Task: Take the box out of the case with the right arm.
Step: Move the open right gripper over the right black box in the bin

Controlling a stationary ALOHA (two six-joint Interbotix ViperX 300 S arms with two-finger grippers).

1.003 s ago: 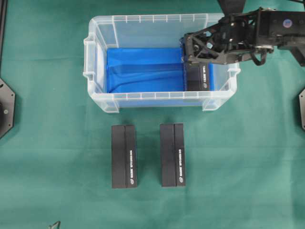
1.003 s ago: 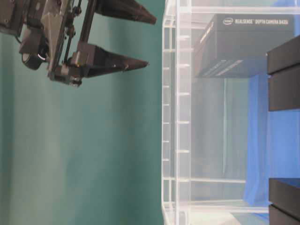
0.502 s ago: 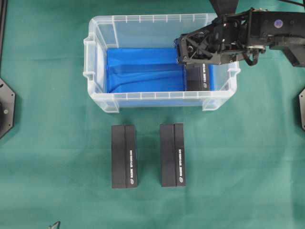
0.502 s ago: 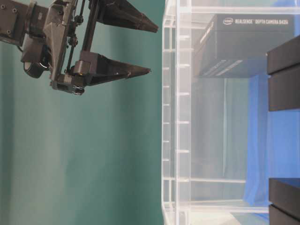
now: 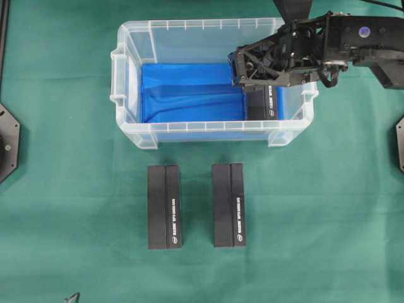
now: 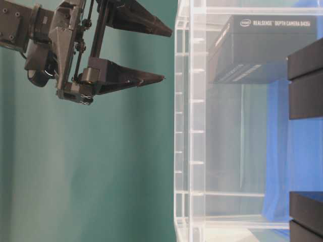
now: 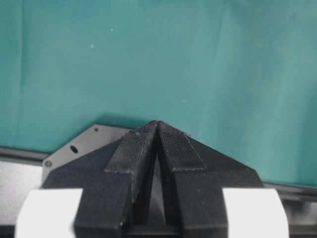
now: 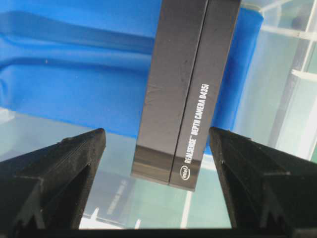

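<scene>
Right tool wide open above the boxed camera

The right tool (image 5: 243, 69) hangs spread over the case (image 5: 211, 28), above the black RealSense box (image 5: 262, 103), which lies on the blue sheet (image 5: 189, 91) at the case's right end, untouched. The left tool (image 7: 157, 128) is closed. Two more black boxes (image 5: 164, 206) lie on the green tabletop (image 5: 76, 189)

The case (image 5: 211, 38) is open on top, so entry is from above; its clear walls close every side. Inside, the box (image 5: 262, 104) lies at the 3 o'clock end, close to that wall (little room there). The blue sheet (image 5: 189, 91) toward 9 o'clock lies bare.
</scene>
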